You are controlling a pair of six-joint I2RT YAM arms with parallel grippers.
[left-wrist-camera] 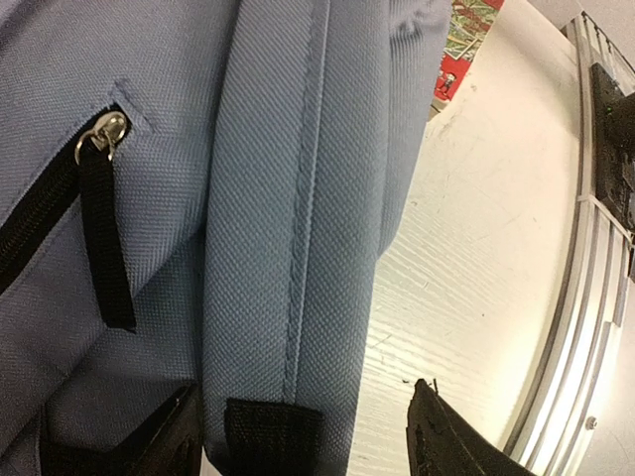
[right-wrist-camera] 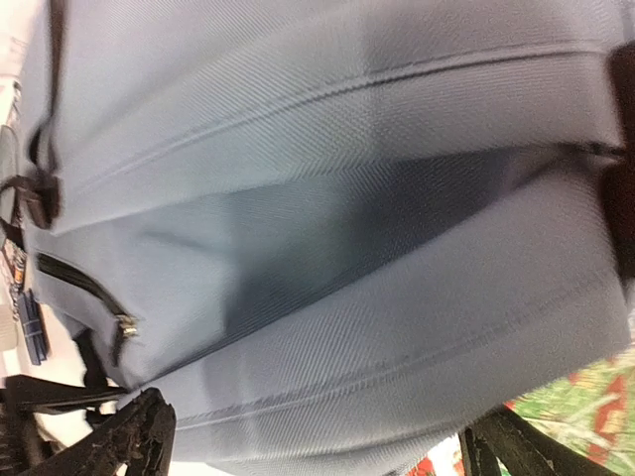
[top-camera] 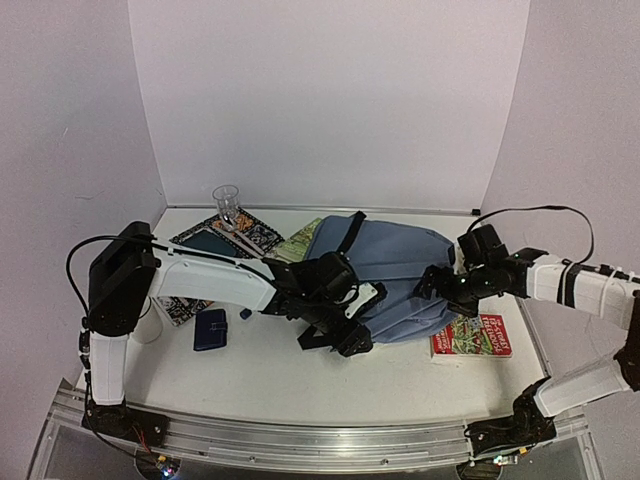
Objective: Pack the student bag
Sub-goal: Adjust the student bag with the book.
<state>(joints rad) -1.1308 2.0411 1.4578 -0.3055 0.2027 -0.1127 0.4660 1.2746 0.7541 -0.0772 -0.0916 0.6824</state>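
Across white tabletop, left gripper and right gripper reach inward, released, astride student bag.

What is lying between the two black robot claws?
The large soft grey-blue fabric backpack lies between the left gripper and the right gripper, both open against it; the top external view shows this best.

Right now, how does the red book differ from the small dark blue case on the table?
Colour: the red book has a red-and-green printed cover; the dark blue case is plain. Size: the book is clearly larger than the case. Place: the book lies by the right side of the student bag; the case lies left of it, apart. Both lie flat on the table, outside the bag.
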